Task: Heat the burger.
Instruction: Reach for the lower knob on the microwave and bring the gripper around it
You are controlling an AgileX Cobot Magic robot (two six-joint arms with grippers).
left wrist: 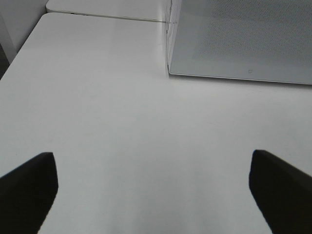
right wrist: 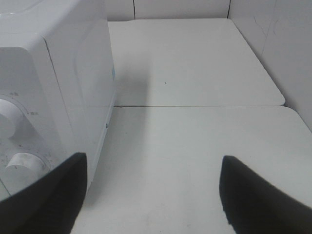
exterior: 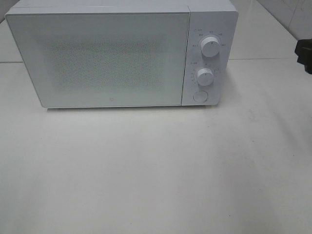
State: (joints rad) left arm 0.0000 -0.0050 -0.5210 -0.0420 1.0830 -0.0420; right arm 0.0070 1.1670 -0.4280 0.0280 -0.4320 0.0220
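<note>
A white microwave (exterior: 97, 58) occupies the upper left and centre of the high view, standing on the white counter (exterior: 156, 170) with its door (exterior: 102, 56) shut and its frosted panel opaque. On the control strip right of the door sit an upper knob (exterior: 210, 47), a lower knob (exterior: 205, 76) and a round button (exterior: 200, 96) beneath them. The burger appears in none of the three views, so its location cannot be told. The left pincer (left wrist: 152, 183) is released, with its dark fingers (left wrist: 29, 190) set wide apart over bare counter, nothing between them and the microwave's door corner ahead. The right pincer (right wrist: 152, 187) is likewise released and empty, and one finger (right wrist: 53, 195) shows just beside the microwave's control side. A dark machine part (exterior: 304, 53) shows at the right edge of the high view, too little to identify.
</note>
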